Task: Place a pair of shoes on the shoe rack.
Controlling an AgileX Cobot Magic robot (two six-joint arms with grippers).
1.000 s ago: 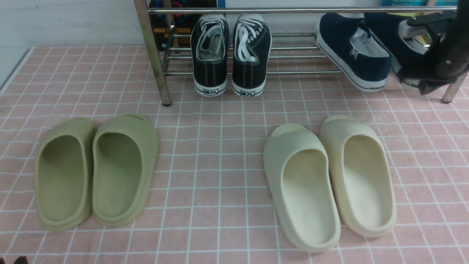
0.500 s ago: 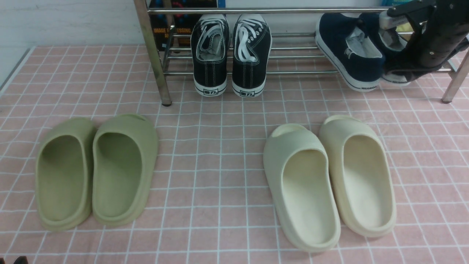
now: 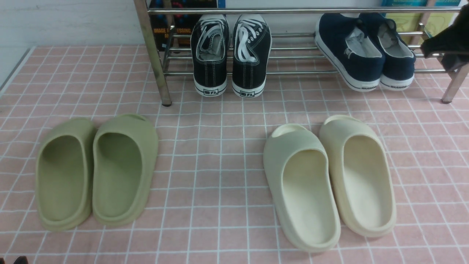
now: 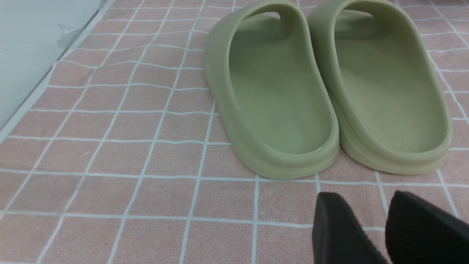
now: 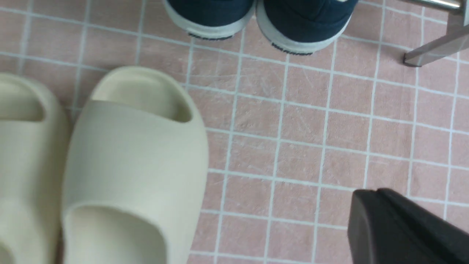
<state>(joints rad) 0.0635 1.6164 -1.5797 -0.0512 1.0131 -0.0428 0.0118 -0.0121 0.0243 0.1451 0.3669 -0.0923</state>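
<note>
The pair of navy-blue slip-on shoes rests side by side on the chrome shoe rack (image 3: 293, 72) at its right end, heels toward me: one shoe (image 3: 350, 51) and the other (image 3: 395, 55). Their heels show in the right wrist view (image 5: 210, 16) (image 5: 304, 25). My right gripper (image 3: 445, 47) is at the right edge of the front view, beside the shoes and apart from them; in the right wrist view (image 5: 377, 191) its fingers are pressed together and hold nothing. My left gripper (image 4: 377, 205) hovers low over the floor near the green slides, fingers parted and empty.
Black lace-up sneakers (image 3: 231, 55) stand on the rack's left part. Green slides (image 3: 97, 170) lie on the pink tiled mat at front left, cream slides (image 3: 329, 179) at front right. The rack's legs (image 3: 152, 55) (image 3: 452, 86) stand on the mat.
My right gripper has let go of the second navy shoe, which now sits on the rack next to the first. The gripper has drawn back to the right.
</note>
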